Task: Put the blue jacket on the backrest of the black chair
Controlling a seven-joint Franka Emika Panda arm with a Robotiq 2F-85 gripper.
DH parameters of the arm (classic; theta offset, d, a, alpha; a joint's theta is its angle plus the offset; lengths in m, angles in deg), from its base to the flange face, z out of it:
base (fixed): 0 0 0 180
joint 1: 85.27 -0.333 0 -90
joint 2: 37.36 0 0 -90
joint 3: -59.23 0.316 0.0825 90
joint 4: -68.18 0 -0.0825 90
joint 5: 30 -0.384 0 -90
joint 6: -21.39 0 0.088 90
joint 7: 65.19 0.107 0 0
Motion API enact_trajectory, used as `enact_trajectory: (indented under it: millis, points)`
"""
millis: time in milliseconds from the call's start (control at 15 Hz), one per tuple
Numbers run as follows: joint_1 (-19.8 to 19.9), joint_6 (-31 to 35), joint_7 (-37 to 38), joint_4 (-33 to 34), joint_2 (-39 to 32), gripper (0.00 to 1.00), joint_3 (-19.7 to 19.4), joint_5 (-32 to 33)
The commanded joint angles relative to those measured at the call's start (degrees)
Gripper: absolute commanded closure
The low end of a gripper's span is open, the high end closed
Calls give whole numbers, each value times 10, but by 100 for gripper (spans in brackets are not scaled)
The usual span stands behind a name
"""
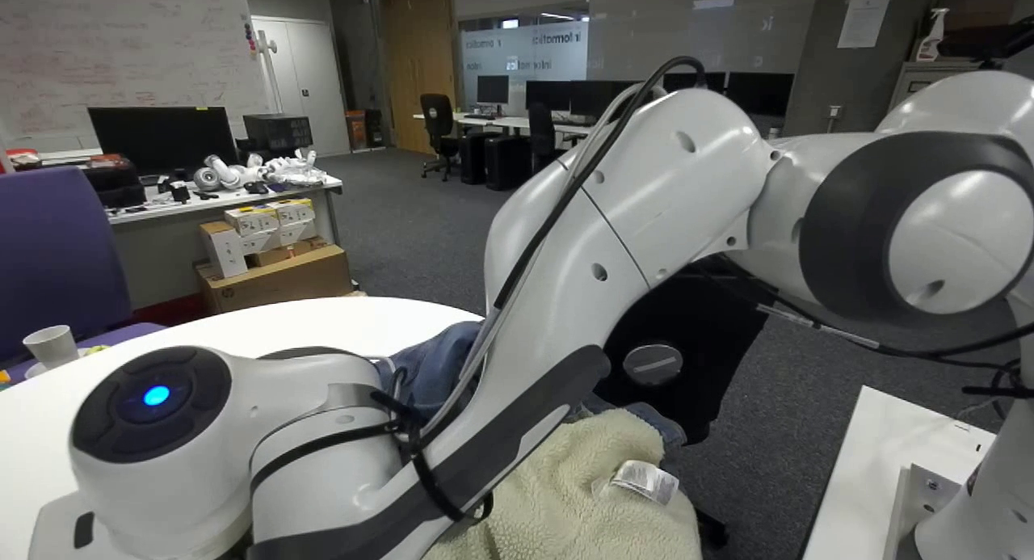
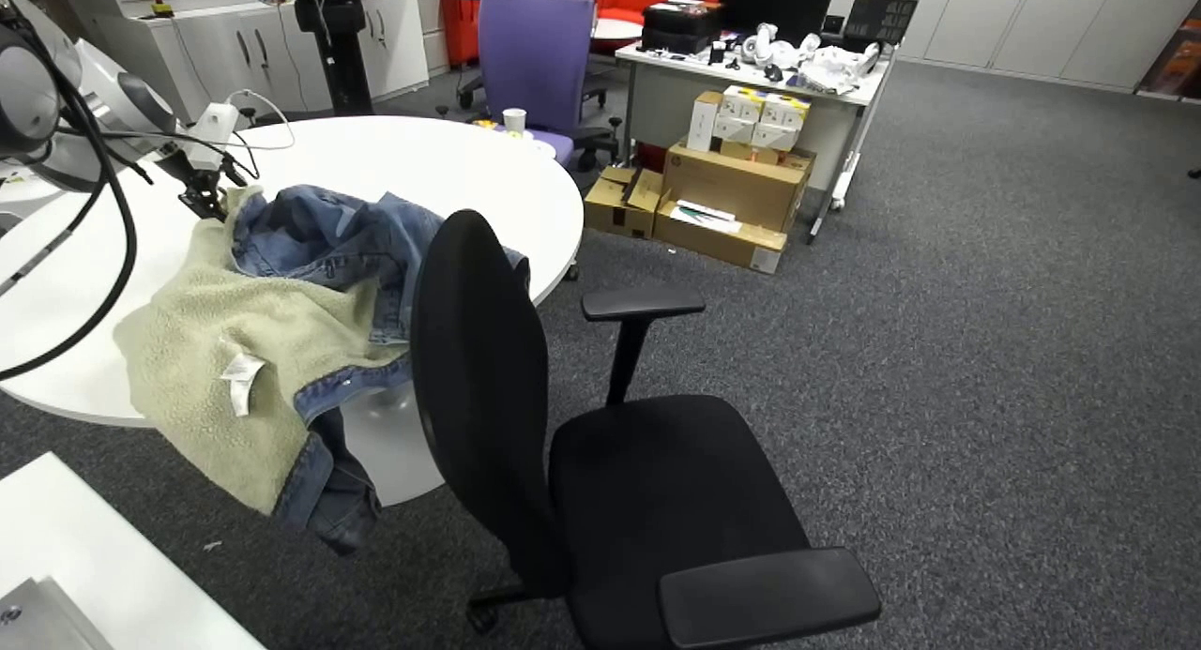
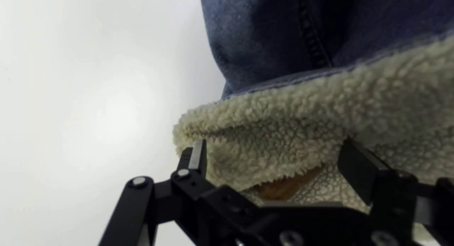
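Observation:
The blue denim jacket (image 2: 324,242) has a cream fleece lining and lies crumpled on the round white table (image 2: 413,153). Its fleece side (image 1: 582,479) faces up and hangs over the table edge near the chair, with a denim sleeve dangling. The black chair (image 2: 666,500) stands beside the table; its backrest (image 2: 478,350) touches or nearly touches the jacket. The backrest also shows in an exterior view (image 1: 687,350), partly behind the arm. My gripper (image 2: 216,200) is at the jacket's far end. In the wrist view my gripper (image 3: 273,143) is open, with a fold of fleece (image 3: 255,157) between its fingers.
A purple chair (image 2: 535,59) with a white cup (image 2: 514,121) near it stands behind the table. A white surface (image 2: 103,575) with a metal plate is at the near corner. Cardboard boxes (image 2: 732,186) stand under a desk. The chair's armrest (image 2: 643,301) sticks up beside its seat.

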Motion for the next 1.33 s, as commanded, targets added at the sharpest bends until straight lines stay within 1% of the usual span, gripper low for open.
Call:
enact_trajectory:
  millis: [0,200,600,800,867,933,1000,1067,1133,1200,1267]
  points:
    - [-25,12,17,71,-28,0,-24,0]
    - [-35,12,25,111,-45,0,-35,-6]
    - [-39,9,23,173,-89,0,-24,-55]
    - [-50,7,22,186,-96,0,-29,-83]
    - [-46,7,30,182,-95,0,-16,-70]
    - [-57,5,19,201,-105,0,-32,-92]
    - [-59,5,18,202,-105,0,-33,-97]
    - [-54,4,27,198,-102,0,-20,-82]
    - [-54,4,23,199,-102,0,-19,-84]
    - [-52,0,20,198,-101,25,-17,-85]
    - [-50,-7,17,194,-98,26,-14,-88]
